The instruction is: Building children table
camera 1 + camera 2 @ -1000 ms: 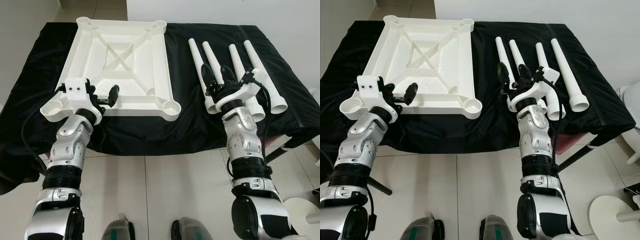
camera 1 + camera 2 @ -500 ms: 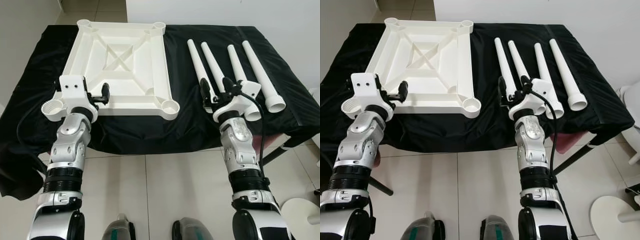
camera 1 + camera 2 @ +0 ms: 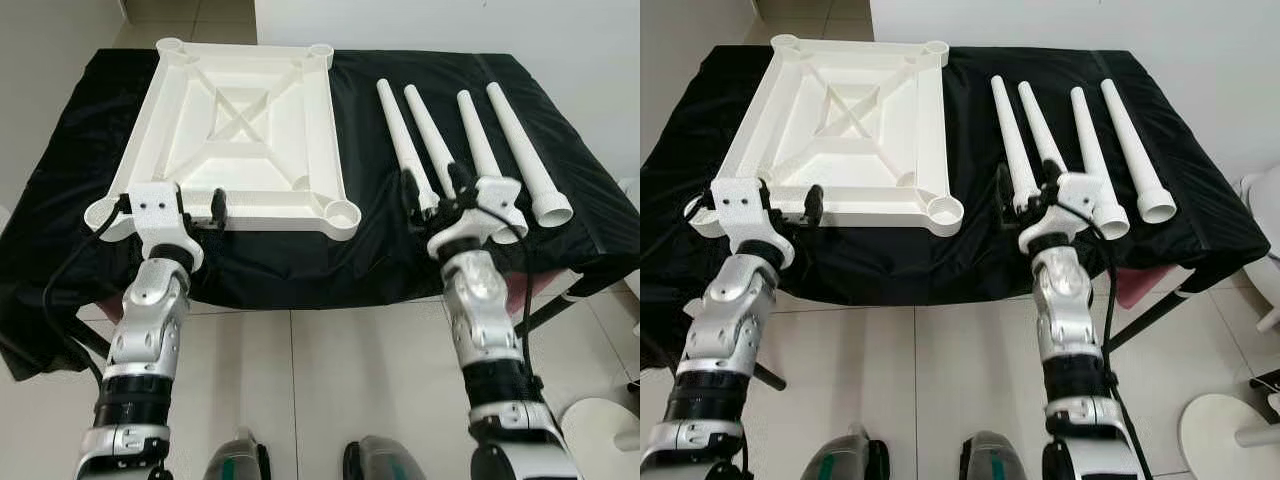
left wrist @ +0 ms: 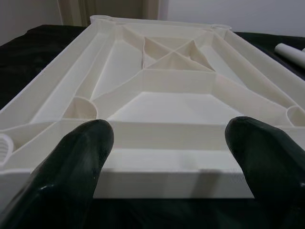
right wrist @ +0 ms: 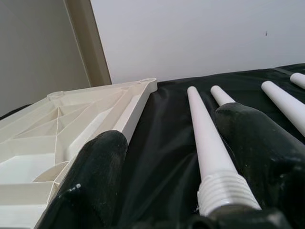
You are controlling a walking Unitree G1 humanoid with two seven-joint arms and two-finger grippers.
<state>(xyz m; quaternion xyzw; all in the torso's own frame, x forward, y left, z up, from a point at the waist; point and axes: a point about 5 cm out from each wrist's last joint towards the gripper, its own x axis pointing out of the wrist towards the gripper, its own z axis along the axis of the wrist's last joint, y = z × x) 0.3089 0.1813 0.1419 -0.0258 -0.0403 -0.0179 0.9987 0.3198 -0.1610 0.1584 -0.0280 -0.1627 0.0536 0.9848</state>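
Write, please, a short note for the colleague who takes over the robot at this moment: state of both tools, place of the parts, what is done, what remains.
Left tool: open, at the near edge of the white tabletop, holding nothing.
Right tool: open, fingers on either side of the wide threaded end of the leftmost leg, not closed on it.
Parts: the tabletop lies underside up on the black cloth, its corner sockets empty; four white legs lie side by side to its right, tips pointing away from the robot.
Done: parts laid out; no leg is fitted.
Left: grasp the first leg, screw it into a socket, then the other three.
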